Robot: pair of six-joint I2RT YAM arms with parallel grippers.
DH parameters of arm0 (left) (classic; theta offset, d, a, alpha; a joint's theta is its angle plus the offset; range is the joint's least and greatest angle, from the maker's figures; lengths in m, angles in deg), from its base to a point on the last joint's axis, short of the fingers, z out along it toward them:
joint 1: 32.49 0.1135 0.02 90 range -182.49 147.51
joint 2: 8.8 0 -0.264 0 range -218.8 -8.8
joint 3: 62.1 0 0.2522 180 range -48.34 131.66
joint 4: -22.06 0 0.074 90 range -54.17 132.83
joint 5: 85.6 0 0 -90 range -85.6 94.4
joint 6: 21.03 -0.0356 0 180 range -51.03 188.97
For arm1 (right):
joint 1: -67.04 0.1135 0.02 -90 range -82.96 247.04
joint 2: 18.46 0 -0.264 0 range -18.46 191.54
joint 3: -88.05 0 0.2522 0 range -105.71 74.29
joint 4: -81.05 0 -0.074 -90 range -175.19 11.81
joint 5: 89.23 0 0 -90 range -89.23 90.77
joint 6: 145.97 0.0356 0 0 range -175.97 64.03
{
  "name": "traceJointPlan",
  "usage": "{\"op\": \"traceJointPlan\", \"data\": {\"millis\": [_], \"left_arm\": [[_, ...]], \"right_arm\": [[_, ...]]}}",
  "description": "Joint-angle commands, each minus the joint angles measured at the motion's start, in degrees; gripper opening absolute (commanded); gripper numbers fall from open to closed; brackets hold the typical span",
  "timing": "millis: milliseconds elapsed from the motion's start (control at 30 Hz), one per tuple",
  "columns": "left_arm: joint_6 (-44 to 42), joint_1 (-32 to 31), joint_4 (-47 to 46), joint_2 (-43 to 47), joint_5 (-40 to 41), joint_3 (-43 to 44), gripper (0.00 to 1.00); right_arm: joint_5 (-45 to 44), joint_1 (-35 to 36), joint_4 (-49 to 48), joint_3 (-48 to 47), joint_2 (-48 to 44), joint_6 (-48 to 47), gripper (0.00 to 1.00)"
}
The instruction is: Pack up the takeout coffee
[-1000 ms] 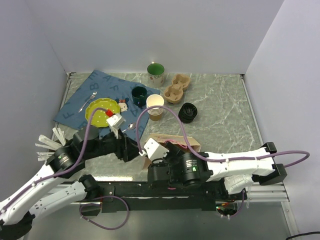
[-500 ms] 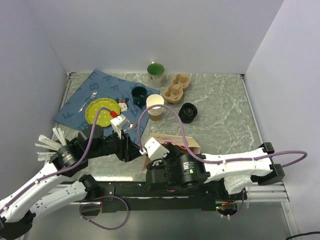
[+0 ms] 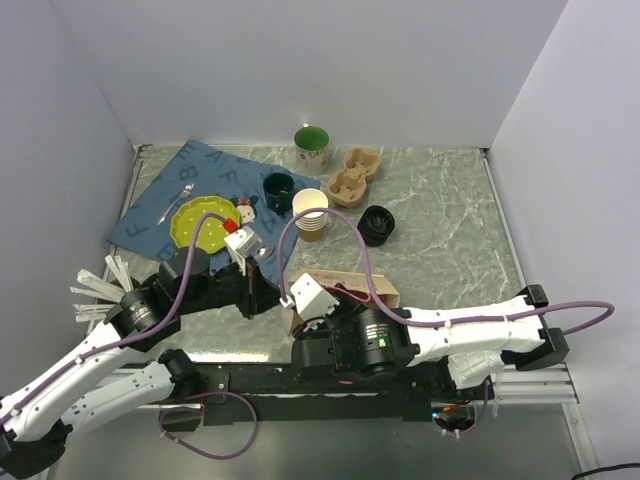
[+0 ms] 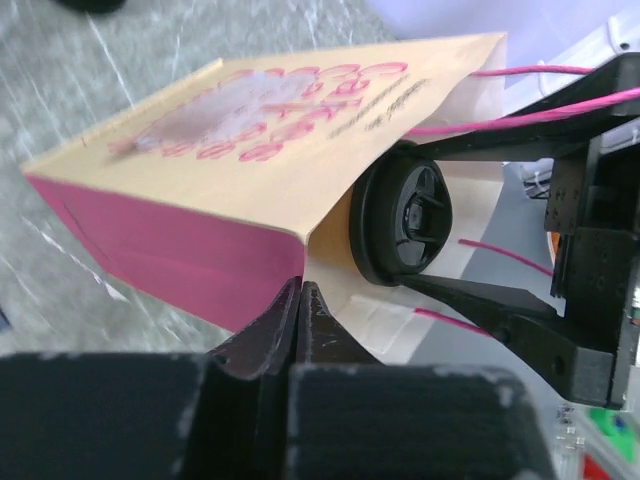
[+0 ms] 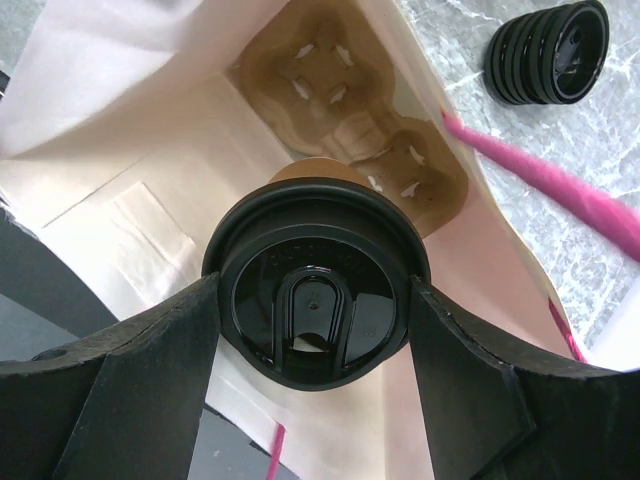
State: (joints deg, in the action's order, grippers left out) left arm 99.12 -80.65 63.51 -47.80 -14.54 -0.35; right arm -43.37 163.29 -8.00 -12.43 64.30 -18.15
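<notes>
Your right claw (image 5: 315,300) clamps the coffee (image 4: 405,225) at its lid, cup end inside the mouth of the paper bag (image 4: 230,130), mid near edge of the table (image 3: 450,220). L claw (image 4: 300,300) pressed together, apparently pinching the bag's rim.

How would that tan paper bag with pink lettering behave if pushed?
Likely floppy: the tan paper bag with pink lettering has thin walls, and the left gripper pinches its rim. Probably light, so it may slide on the smooth tabletop.
</notes>
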Motion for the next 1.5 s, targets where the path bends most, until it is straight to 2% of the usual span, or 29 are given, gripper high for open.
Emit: {"op": "traceJointPlan", "data": {"millis": [0,167,300,467,700,733,767,800,833,933,1033,1133,1200,1233,1300,1333,1467], "left_arm": [[-7.27,-0.27,-8.25,1.99,-0.66,-0.17,0.01],[-14.14,-0.18,-11.25,3.15,-3.29,-2.81,0.01],[-18.54,-0.18,-13.18,2.27,-6.81,-4.48,0.01],[-20.40,-0.18,-14.93,2.00,-9.97,-6.23,0.01],[-21.10,-0.18,-14.15,2.10,-9.81,-7.47,0.01],[-20.49,-0.18,-14.06,1.65,-8.93,-7.12,0.04],[-19.44,-0.18,-13.36,1.04,-7.79,-5.90,0.13],[-17.43,-0.18,-12.83,-0.10,-5.87,-5.02,0.23],[-16.36,-0.18,-12.39,-0.63,-4.98,-4.23,0.42],[-11.53,-0.18,-10.55,-1.95,-4.44,-2.46,0.55],[-6.78,-0.27,-9.05,-1.78,-4.70,-2.98,0.57],[-4.49,-0.53,-9.66,-0.11,-4.79,-4.65,0.56],[-4.83,-0.70,-10.02,0.68,-4.44,-5.36,0.51],[-5.27,-0.71,-9.58,0.60,-4.53,-5.36,0.42],[-7.11,-0.71,-9.05,-0.28,-4.70,-4.75,0.31],[-7.47,-0.71,-8.79,-0.63,-4.88,-4.57,0.21],[-8.79,-0.71,-9.66,-1.95,-5.93,-4.39,0.04]], "right_arm": [[-3.67,0.43,2.89,0.49,-1.28,-2.39,0.48],[-6.57,0.17,2.79,0.41,-3.48,-7.75,0.49],[-6.57,-1.23,-1.50,4.78,-7.96,-13.90,0.50],[-2.28,-4.66,-12.47,11.38,-14.11,-26.10,0.50],[6.60,-10.99,-22.93,22.09,-19.56,-37.02,0.49],[6.44,-10.99,-23.39,22.73,-19.92,-37.38,0.49],[6.35,-10.99,-23.57,22.99,-20.18,-37.38,0.49],[6.43,-11.17,-23.57,23.00,-20.18,-37.38,0.48],[6.52,-11.08,-23.49,23.00,-20.27,-37.30,0.48],[7.22,-11.08,-25.06,23.96,-20.88,-35.72,0.47],[7.66,-10.82,-25.86,24.32,-20.36,-33.79,0.47],[7.05,-10.73,-26.30,24.67,-19.04,-33.34,0.47],[6.52,-10.82,-27.35,25.28,-18.60,-34.65,0.47],[6.26,-10.73,-27.88,25.54,-18.86,-35.18,0.47],[6.43,-10.73,-30.24,27.21,-19.39,-37.29,0.47],[6.78,-10.73,-30.86,27.74,-19.74,-39.47,0.48],[7.14,-10.82,-31.92,29.41,-19.74,-43.44,0.47]]}}
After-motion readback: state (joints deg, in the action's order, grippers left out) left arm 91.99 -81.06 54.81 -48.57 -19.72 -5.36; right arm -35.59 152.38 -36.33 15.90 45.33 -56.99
